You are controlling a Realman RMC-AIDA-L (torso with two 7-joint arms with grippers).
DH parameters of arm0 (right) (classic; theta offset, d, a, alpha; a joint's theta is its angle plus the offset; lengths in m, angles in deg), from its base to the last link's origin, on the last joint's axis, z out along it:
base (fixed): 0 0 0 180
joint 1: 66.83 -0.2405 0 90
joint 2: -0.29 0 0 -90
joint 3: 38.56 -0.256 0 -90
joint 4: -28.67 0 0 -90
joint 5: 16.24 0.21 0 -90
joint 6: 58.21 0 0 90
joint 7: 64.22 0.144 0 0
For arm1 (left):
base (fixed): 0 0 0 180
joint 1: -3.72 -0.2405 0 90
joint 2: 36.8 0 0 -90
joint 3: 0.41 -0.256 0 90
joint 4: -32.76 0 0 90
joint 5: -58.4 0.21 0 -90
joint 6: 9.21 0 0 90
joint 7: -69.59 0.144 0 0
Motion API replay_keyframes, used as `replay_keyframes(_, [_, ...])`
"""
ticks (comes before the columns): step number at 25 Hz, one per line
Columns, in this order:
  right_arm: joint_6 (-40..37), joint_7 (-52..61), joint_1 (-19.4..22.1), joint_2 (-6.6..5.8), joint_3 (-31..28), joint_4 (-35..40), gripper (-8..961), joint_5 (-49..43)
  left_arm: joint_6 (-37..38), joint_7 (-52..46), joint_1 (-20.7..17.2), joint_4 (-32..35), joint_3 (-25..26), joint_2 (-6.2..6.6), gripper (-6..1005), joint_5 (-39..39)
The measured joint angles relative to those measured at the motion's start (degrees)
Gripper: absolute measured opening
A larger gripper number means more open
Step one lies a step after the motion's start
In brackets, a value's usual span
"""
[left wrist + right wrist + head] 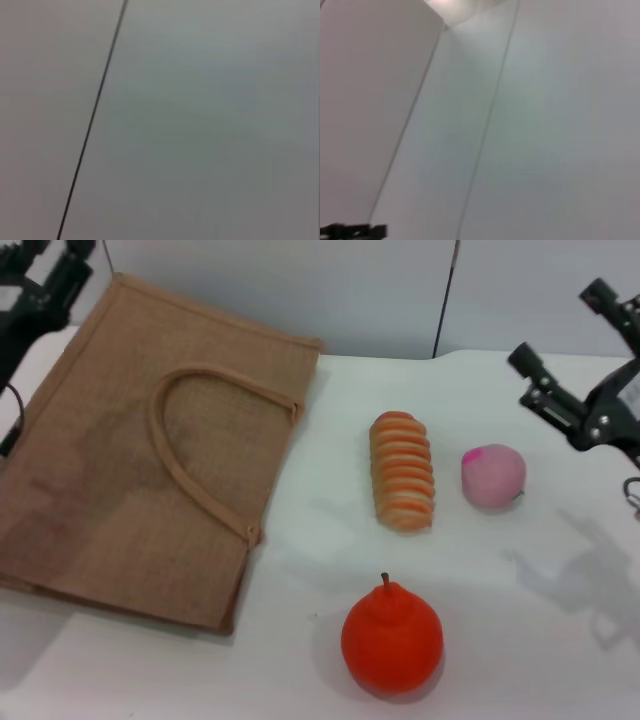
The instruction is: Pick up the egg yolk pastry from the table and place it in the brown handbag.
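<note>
The brown handbag lies flat on the white table. A thin handle makes a loop on top of it. It is the biggest thing here.

The egg yolk pastry does not show in any view, so I cannot tell where it is.

Next to the handbag, on the side away from the left arm, lies a long bread loaf with orange and cream stripes. A pink ball sits just past the loaf, even farther from the handbag. They are close but do not touch. A round orange fruit with a little stem sits off the handbag's near corner, closer to the robot than the loaf.

The left gripper hangs over the far corner of the handbag. It is cut off by the edge of the view, but it is half open.

The right gripper is up in the air, far from the handbag, past the pink ball. Its two black fingers are spread wide apart and hold nothing.

The left wrist view shows only a plain grey wall with a thin dark line on it.
</note>
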Motion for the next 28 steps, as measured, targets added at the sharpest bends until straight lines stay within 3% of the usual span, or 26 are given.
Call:
replay_keyframes(8, [0.41,0.12,2.15,0.07,-0.35,0.32,883,7.48,-1.33,15.93,0.45,-6.85,0.7,-0.35,772,-2.4])
replay_keyframes(15, [3.72,0.17,3.39,0.16,-0.36,0.26,882,14.91,-4.23,27.72,1.41,-11.65,0.58,-0.49,787,-3.78])
replay_keyframes(28, [8.1,0.38,4.1,0.17,-0.45,-0.13,882,20.61,-4.93,28.04,1.25,-12.02,0.69,-0.51,787,-3.81])
